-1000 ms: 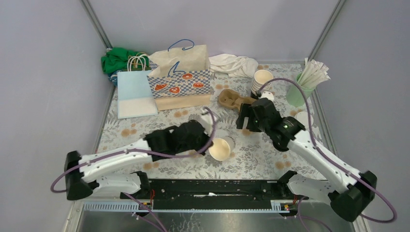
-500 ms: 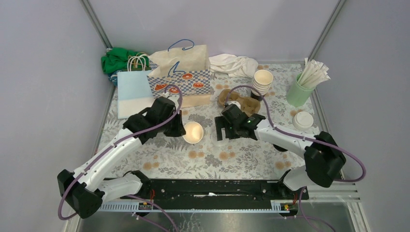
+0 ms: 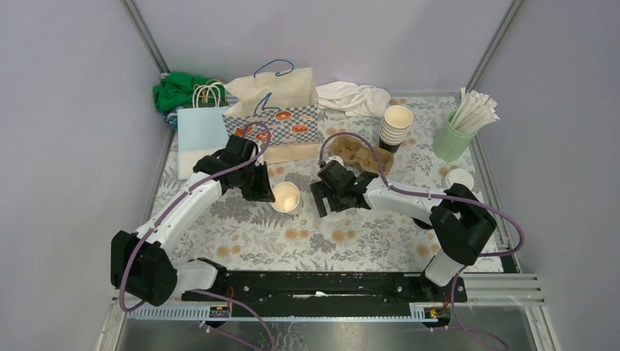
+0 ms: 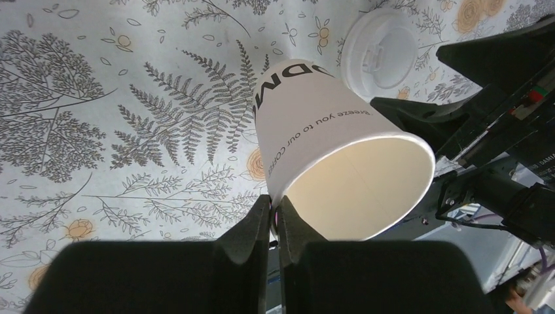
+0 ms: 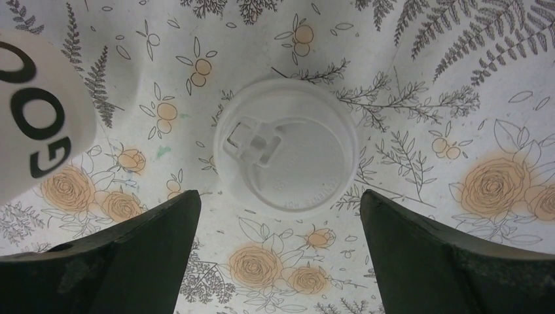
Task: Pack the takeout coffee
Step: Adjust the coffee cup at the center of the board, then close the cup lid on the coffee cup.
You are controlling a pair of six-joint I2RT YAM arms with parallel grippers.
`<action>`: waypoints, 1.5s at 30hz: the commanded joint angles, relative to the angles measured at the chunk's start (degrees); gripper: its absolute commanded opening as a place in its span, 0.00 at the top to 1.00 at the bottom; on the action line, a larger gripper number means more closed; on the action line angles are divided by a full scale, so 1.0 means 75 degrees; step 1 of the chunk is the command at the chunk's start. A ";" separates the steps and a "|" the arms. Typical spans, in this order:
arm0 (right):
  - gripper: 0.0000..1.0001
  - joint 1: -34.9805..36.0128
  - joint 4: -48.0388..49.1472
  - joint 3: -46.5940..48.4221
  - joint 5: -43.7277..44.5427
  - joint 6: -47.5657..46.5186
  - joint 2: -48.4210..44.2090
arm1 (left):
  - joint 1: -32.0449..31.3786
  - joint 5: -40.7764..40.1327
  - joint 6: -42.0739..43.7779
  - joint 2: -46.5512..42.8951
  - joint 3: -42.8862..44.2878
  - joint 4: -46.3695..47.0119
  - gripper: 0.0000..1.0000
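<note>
The floral-cloth table (image 3: pixel 351 241) is closed in by walls (image 3: pixel 73 110) on the left, right and far sides; its widest uncovered stretch runs along the near edge, between the grippers and the black base rail (image 3: pixel 322 285). Along the far edge stand a patterned paper bag (image 3: pixel 272 117) and a pale-blue bag (image 3: pixel 203 139), with a stack of cups (image 3: pixel 397 124) and a tumbler of straws (image 3: pixel 460 131) toward the far right corner. The left arm (image 3: pixel 183 212) reaches forward and inward from its base; the right arm (image 3: pixel 398 196) is folded at the elbow and extends leftward across the centre, just in front of the cardboard carrier (image 3: pixel 365 155). The left gripper (image 4: pixel 275 212) is almost closed, pinching the wall of a cream paper cup (image 4: pixel 334 170) at the rim; the cup is tilted, mouth toward the wrist camera, base near the table. The right gripper (image 5: pixel 278 196) stands fully spread, holding nothing, fingers either side of a white lid (image 5: pixel 286 154) lying flat on the table just beside the cup
</note>
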 commanded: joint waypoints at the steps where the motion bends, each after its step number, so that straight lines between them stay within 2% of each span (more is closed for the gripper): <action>1: 0.00 0.0044 0.0100 0.0449 0.0306 -0.0475 0.0306 | 0.0092 0.0544 0.0182 0.0306 0.0217 0.0120 0.90; 15: 0.00 0.0019 0.0205 0.0623 0.0206 -0.0452 0.0905 | 0.0103 0.0576 0.0211 0.0832 0.0303 0.0136 0.76; 17: 0.01 0.0006 0.0206 0.0639 0.0137 -0.0440 0.0953 | 0.0103 0.0556 0.0189 0.0766 0.0312 0.0143 0.69; 20: 0.04 0.0006 0.0204 0.0680 0.0070 -0.0425 0.1016 | 0.0103 0.0477 0.0139 0.0557 0.0365 0.0144 0.54; 24: 0.08 0.0006 0.0171 0.0720 0.0069 -0.0380 0.1020 | 0.0103 0.0326 0.0056 0.0176 0.0470 0.0137 0.43; 34: 0.02 0.0003 0.0081 0.0816 -0.0009 -0.0288 0.1296 | 0.0125 -0.0162 -0.0021 -0.0844 0.0448 -0.0078 0.35; 38: 0.12 -0.0006 0.0061 0.0859 -0.0058 -0.0276 0.1291 | 0.0216 -0.0320 -0.0094 -0.1276 0.0233 -0.0086 0.35; 45: 0.17 -0.0007 -0.0298 0.0980 0.0282 -0.0336 0.0606 | 0.0324 -0.0430 -0.0324 -0.1740 -0.0473 0.0263 0.35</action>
